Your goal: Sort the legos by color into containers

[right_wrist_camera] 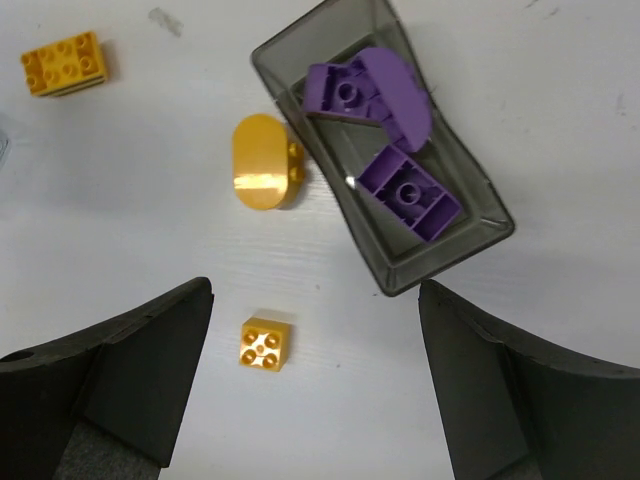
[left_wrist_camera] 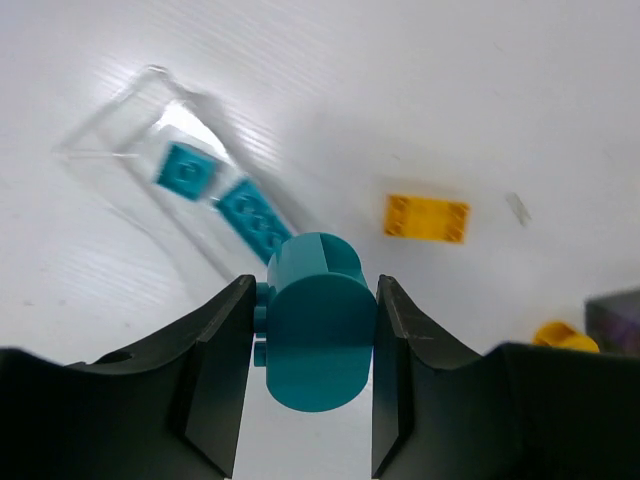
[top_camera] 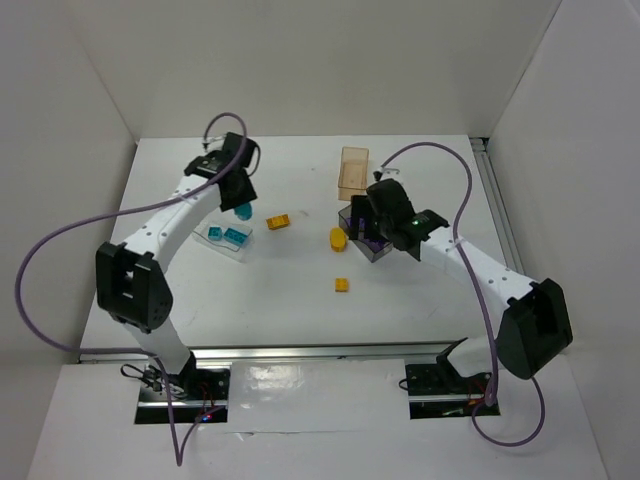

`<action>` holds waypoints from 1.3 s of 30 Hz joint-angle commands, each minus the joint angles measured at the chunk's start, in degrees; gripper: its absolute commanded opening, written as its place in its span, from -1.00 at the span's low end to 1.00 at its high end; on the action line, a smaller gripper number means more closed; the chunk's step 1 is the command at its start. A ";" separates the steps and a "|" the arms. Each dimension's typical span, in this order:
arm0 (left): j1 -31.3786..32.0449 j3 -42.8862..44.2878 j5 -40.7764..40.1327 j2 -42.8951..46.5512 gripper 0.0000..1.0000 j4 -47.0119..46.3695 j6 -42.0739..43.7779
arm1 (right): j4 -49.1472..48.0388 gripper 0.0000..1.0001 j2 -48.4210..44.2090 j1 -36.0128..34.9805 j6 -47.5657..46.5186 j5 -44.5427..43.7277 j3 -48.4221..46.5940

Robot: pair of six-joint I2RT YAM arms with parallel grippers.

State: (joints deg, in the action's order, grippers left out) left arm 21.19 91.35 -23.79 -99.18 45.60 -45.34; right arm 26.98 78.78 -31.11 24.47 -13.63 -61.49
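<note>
- One teal oval brick (left_wrist_camera: 318, 340) sits clamped in your left gripper (left_wrist_camera: 315, 300), near the clear bin (left_wrist_camera: 140, 135).
- Your right gripper (right_wrist_camera: 315, 330) stands wide open above the grey bin (right_wrist_camera: 470, 170); a yellow oval (right_wrist_camera: 260, 162) lies just beside that bin.

Table (top_camera: 290, 315): white and matte; I see faint parallel grain lines on it in the left wrist view. White panels close it in on three sides: back wall (top_camera: 320, 60), left wall (top_camera: 50, 160), right wall (top_camera: 580, 120). A metal rail (top_camera: 320, 352) runs along the near edge, and a second rail (top_camera: 497, 205) along the right edge. There is a small dark smudge (right_wrist_camera: 160, 17) on the surface in the right wrist view. A pale sliver (left_wrist_camera: 517, 208) lies flat in the left wrist view; I cannot tell what it is.
</note>
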 commanded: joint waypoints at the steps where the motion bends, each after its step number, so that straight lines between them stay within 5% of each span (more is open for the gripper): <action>1: -4.83 -4.77 -0.57 2.75 -0.32 -0.16 1.75 | -2.19 0.82 1.54 -3.59 0.76 -2.01 -1.52; 7: -11.34 -6.71 1.55 0.13 -0.29 -1.92 1.92 | -2.81 0.82 2.78 -6.85 1.81 -2.54 -2.14; 10: -13.27 -6.71 4.27 -2.07 -0.09 -3.07 1.92 | -2.81 0.82 3.39 -7.47 2.34 -3.07 -2.14; 15: -13.81 -6.71 4.81 -4.18 0.88 -4.30 1.40 | -2.81 0.84 3.92 -8.09 2.87 -3.07 -1.61; 17: -13.81 -6.71 5.42 -4.18 0.98 -4.30 1.40 | -3.51 0.84 4.97 -8.61 2.87 -3.07 -1.09; 30: -7.39 -7.76 5.95 14.17 0.93 -3.68 3.59 | -8.87 0.84 17.89 -8.61 1.81 -1.32 -6.01; 39: -6.86 -9.61 6.56 17.35 0.93 -3.68 4.21 | -10.90 0.72 25.01 -8.09 2.95 -0.61 -8.55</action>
State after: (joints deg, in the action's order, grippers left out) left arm 14.41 82.46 -17.69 -82.00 42.00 -42.09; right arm 19.84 101.97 -39.13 26.57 -14.11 -67.37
